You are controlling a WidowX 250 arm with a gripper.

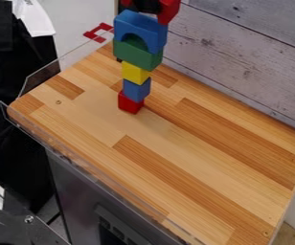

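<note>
Smooth blue arch block (137, 23) tops a column: green block (137, 55), yellow cube (136, 73), blue cube (136, 89), red cube (130, 102). Black claw (147, 5) above, amid angular red parts (169, 11); apart or clamped, can't tell. Likely top-of-stack work; next calls for slow, vertical motion. Tabletop (195, 162): striped wood grain.

My wooden tabletop (195, 158) — pale and darker strips.
Directly on it, I see a red block (130, 102) — well inside the edges.
</note>
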